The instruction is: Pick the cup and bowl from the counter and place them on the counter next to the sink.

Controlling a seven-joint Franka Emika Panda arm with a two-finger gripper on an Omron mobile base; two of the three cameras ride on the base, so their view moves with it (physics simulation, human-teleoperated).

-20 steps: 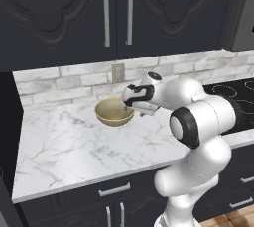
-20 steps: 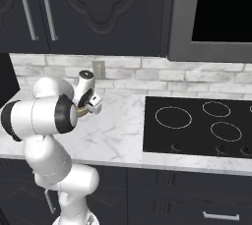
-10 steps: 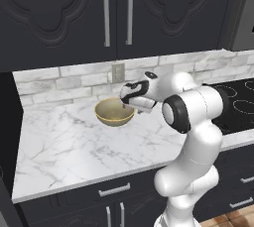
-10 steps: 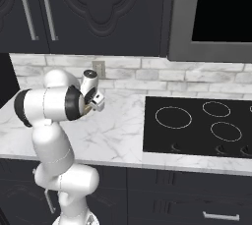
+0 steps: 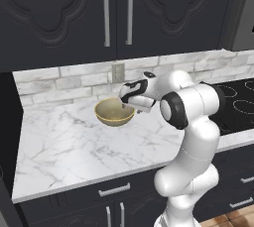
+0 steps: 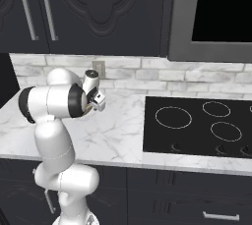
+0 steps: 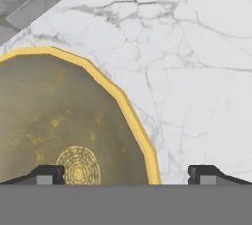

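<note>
Broadly, the white marble bench [image 5: 74, 141] is spreading beneath the pincer [image 7: 126, 174], which is hanging wide open, gripping nothing, straddling the rim of the bowl [image 5: 114, 112] just below it. Judging by this, neither of the 2 items is placed yet.

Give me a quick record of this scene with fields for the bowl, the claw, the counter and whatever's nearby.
bowl: tan-gold bowl, upright on the counter, nothing inside
claw: claw open, hanging over the bowl's right rim, one fingertip above the inside, the other above the marble
grip: nothing held
counter: white marble counter with grey veins
nearby: black cooktop to the right, wall outlet behind the bowl
</note>
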